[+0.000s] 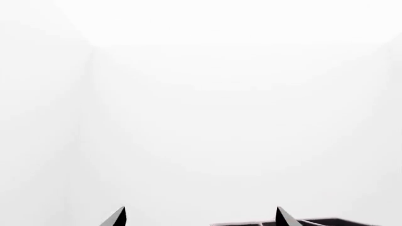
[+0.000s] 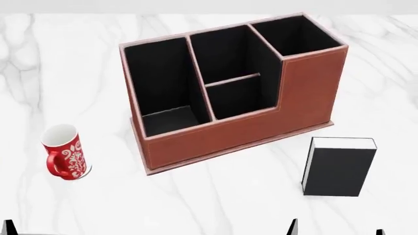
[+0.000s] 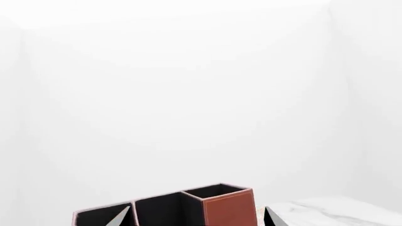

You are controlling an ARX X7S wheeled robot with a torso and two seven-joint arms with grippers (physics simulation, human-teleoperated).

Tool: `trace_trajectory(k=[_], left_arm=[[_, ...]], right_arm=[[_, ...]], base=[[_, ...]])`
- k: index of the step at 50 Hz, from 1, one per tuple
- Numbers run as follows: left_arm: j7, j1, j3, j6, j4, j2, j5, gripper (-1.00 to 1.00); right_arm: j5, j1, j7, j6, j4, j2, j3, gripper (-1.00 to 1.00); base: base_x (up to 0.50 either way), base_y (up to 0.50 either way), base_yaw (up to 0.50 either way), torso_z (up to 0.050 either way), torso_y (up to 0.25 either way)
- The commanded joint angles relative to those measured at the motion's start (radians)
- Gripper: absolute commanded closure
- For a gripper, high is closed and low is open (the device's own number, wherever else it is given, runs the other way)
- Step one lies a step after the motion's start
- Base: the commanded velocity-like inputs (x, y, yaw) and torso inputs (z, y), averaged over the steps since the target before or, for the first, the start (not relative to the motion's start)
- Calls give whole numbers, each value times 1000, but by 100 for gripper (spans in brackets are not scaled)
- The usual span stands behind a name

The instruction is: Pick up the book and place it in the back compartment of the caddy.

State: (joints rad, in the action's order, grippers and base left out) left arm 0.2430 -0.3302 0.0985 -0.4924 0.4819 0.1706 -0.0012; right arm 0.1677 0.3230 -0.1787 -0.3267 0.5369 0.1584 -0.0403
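Observation:
The black book [image 2: 339, 169] stands upright on the marble table, white page edges on top, just right of the caddy's near corner. The reddish-brown caddy [image 2: 261, 127] stands mid-table, turned at an angle. Its back compartment [image 2: 243, 100] is the small black-lined cell behind the low wall, and it holds nothing. My right gripper [image 2: 336, 230] is open at the frame's bottom edge, just nearer than the book. Its wrist view shows the caddy [image 3: 229, 207] between its spread fingers. My left gripper [image 1: 201, 219] is open and holds nothing.
A red-and-white patterned mug [image 2: 65, 152] stands upright to the left of the caddy. The white marble table [image 2: 216, 196] stretches between the caddy and my arms. White walls fill both wrist views.

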Motion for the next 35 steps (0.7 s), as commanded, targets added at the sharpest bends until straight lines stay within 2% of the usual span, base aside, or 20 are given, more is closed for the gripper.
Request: trace_trajectory(k=[1,35], left_arm=[[8,1,9,-13,-4,11,-6,-100],[30,13,27,-2,-11,38,-16,-100]], right_arm=[[9,-1,-10,-5,-3,10,-7,-100],[26,-4,-41,-17,-6,31,-21,-100]], base=[[-39,-145,0,0,0],[-37,-144,0,0,0]])
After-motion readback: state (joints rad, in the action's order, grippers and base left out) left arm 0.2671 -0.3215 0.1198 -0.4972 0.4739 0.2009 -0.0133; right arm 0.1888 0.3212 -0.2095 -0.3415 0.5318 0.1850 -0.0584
